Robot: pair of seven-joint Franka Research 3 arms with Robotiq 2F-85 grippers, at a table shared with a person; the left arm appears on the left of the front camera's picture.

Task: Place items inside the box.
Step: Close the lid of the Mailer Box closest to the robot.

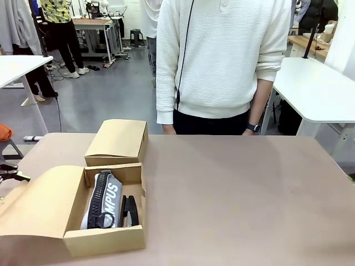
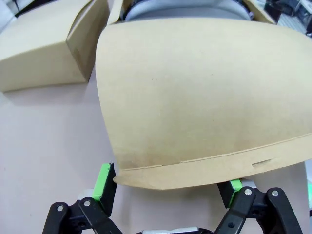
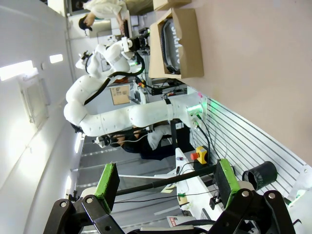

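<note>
Kraft box (image 1: 105, 241) is sitting open, holding the grey CAMPUS pencil case (image 1: 101, 200) and black stapler (image 1: 130, 210); left gripper (image 2: 168, 187) is spreading wide at the flap lid (image 2: 204, 92) edge, seemingly to close it. Right gripper (image 3: 168, 180) is hanging open, holding nothing.

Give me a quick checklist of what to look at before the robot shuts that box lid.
1. Box open, lid curved and raised off the table: ok.
2. Pencil case and stapler lie inside, below the walls: ok.
3. Other items inside: cannot tell.
4. Left gripper open, lid edge between its jaws: ok.
5. Right gripper open, holding nothing, away from the box: ok.
6. Person's hands out of the box: ok.
</note>
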